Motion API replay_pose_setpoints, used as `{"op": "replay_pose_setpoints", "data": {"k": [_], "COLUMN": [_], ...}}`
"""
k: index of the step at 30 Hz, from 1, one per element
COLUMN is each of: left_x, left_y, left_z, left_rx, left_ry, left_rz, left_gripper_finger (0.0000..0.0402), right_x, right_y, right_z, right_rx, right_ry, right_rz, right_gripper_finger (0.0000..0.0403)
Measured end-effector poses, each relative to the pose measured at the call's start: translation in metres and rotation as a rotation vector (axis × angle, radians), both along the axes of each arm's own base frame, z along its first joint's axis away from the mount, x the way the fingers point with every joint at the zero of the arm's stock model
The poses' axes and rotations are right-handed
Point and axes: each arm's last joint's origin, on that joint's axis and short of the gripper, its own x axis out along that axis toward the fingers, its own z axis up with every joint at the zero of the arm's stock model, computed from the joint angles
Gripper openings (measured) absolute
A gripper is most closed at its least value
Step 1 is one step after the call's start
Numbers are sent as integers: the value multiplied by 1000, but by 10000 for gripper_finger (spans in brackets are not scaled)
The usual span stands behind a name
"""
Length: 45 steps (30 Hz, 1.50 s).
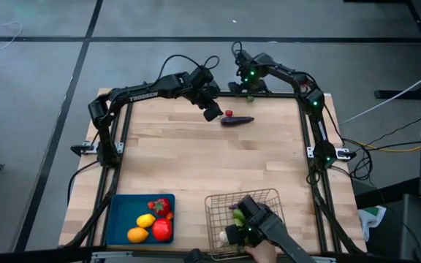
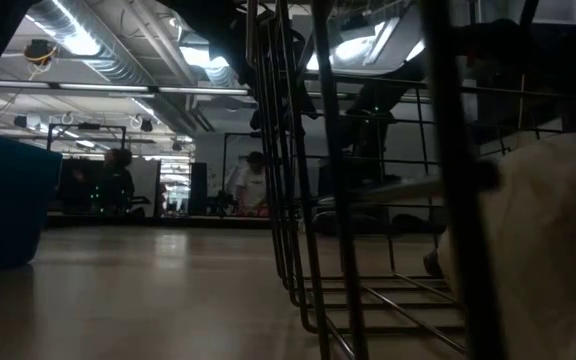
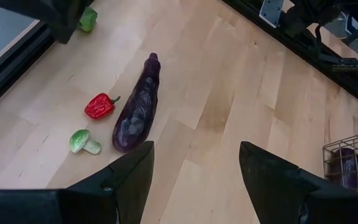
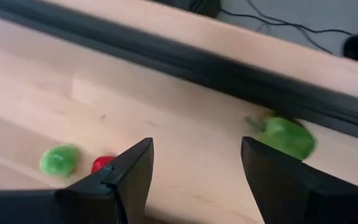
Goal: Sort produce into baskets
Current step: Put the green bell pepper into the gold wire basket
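Observation:
A purple eggplant [image 3: 138, 106] lies flat on the wooden table near the far edge. Beside it are a small red pepper [image 3: 100, 106] and a small green piece [image 3: 82, 142]. My left gripper [image 3: 194, 155] is open and empty above the table, just short of the eggplant [image 1: 236, 120]. My right gripper [image 4: 194, 152] is open and empty at the far edge, near a green pepper [image 4: 284, 137] lying by the frame rail. The blue tray [image 1: 119, 219] holds a lemon, an orange and red pieces. The wire basket [image 1: 218, 201] holds a green piece, a white garlic and another eggplant [image 3: 344, 167].
A black frame rail [image 4: 166, 56] runs along the table's far edge, with posts at the sides. A dark device with green lights [image 1: 258, 228] reaches over the basket from the near edge. Bare wood lies between the far produce and the two bins.

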Motion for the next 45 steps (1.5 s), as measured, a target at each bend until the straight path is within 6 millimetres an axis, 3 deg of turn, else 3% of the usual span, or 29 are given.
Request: {"op": "replay_pose_setpoints", "data": {"k": [35, 45], "left_x": [0, 0], "left_y": [0, 0], "left_z": [0, 0], "left_rx": [20, 33], "left_ry": [1, 1], "left_rz": [-21, -34], "left_gripper_finger": [233, 233], "right_x": [-22, -21], "right_y": [-6, -5], "right_z": [-19, -19], "right_rx": [-15, -13], "right_ry": [296, 295], "right_rz": [-94, -91], "right_gripper_finger": [241, 226]}}
